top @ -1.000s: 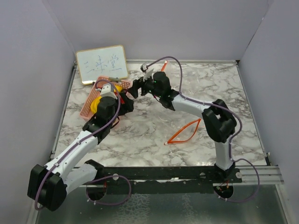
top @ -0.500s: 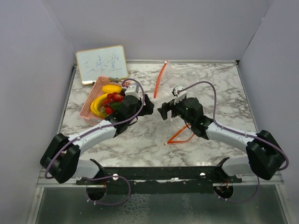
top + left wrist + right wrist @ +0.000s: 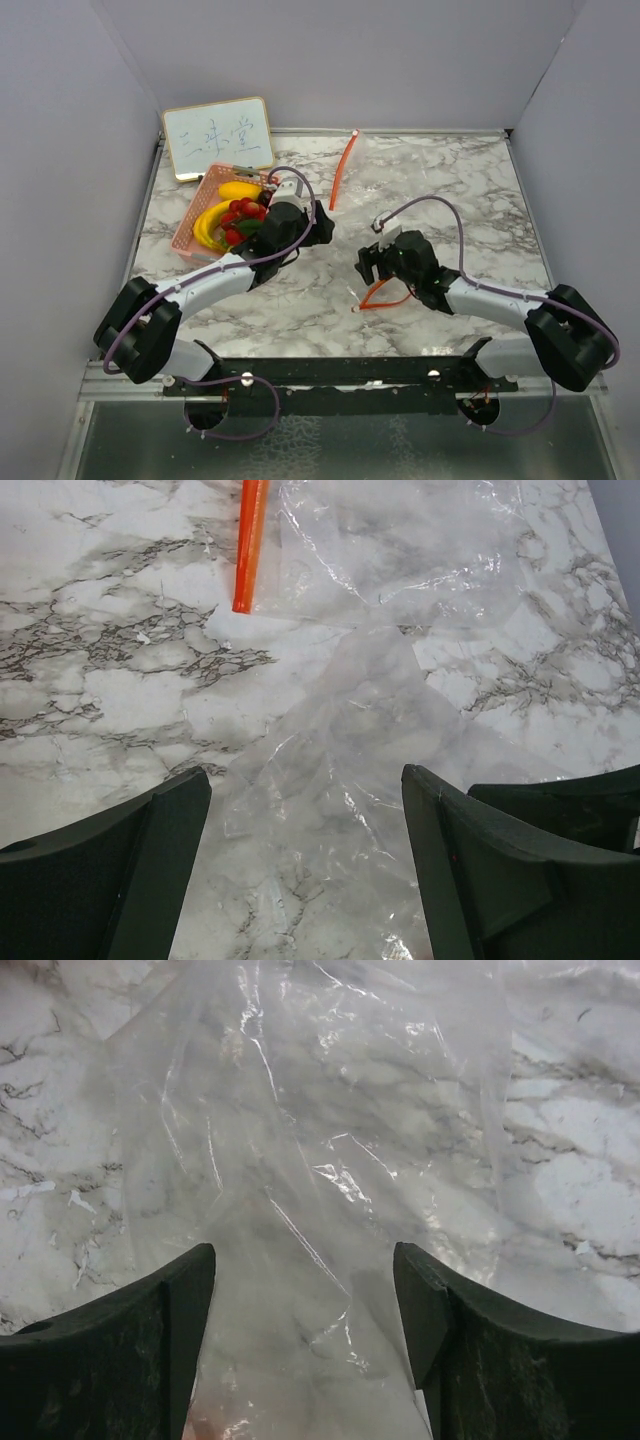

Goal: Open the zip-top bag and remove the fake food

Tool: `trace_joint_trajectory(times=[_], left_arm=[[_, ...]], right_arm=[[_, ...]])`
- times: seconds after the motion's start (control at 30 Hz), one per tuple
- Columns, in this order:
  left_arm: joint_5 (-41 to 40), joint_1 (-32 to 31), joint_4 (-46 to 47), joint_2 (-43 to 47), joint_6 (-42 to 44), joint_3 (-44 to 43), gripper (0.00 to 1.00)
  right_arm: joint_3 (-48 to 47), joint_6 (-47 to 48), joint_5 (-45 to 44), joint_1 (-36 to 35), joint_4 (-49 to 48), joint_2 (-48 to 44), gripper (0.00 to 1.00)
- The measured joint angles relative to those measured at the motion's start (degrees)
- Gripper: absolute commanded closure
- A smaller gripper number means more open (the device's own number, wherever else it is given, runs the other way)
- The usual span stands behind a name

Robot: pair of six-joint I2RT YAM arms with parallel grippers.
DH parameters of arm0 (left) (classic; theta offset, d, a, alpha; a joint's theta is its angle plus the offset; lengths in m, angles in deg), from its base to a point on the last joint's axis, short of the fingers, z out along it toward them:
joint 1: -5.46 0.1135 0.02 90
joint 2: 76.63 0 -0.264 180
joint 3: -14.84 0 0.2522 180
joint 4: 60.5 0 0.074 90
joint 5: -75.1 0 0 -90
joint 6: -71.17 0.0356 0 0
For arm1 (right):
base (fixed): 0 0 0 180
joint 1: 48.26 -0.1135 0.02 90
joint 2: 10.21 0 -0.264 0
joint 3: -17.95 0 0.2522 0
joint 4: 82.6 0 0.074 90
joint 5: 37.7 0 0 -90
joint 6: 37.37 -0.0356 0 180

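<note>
The two zip-top bags are clear plastic, lying crumpled and flat on the marble, one with an orange zip strip (image 3: 342,168) at the back and the other with an orange strip (image 3: 386,292) nearer the front. The fake food sits in a pink basket (image 3: 185,230): a yellow banana (image 3: 211,222), a red berry cluster (image 3: 241,211) and a yellow piece (image 3: 240,189). My left gripper (image 3: 322,228) hovers right of the basket, open over the bags (image 3: 330,1140), holding nothing. My right gripper (image 3: 362,268) is open above the bag by the near strip. The orange strip (image 3: 250,542) shows in the left wrist view.
A small whiteboard (image 3: 218,136) with writing leans at the back left, just behind the basket. Grey walls close in the table on three sides. A black rail (image 3: 350,372) with both arm bases runs along the near edge.
Both arms have moved to the right. The left gripper swung right off the basket, and the right gripper pulled back toward the near orange strip. The bags now lie loose on the table.
</note>
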Motion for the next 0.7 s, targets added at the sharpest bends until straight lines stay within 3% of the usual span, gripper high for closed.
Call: trace_joint_trajectory(times=[0.27, 0.7], left_arm=[[-0.2, 0.0, -0.7, 0.3, 1.2, -0.4, 0.19], [-0.7, 0.8, -1.8, 0.9, 2.1, -0.4, 0.19]], right_arm=[[-1.5, -3.8, -0.8, 0.0, 0.1, 3.9, 0.97], [-5.2, -4.6, -12.7, 1.0, 3.5, -5.2, 0.99]])
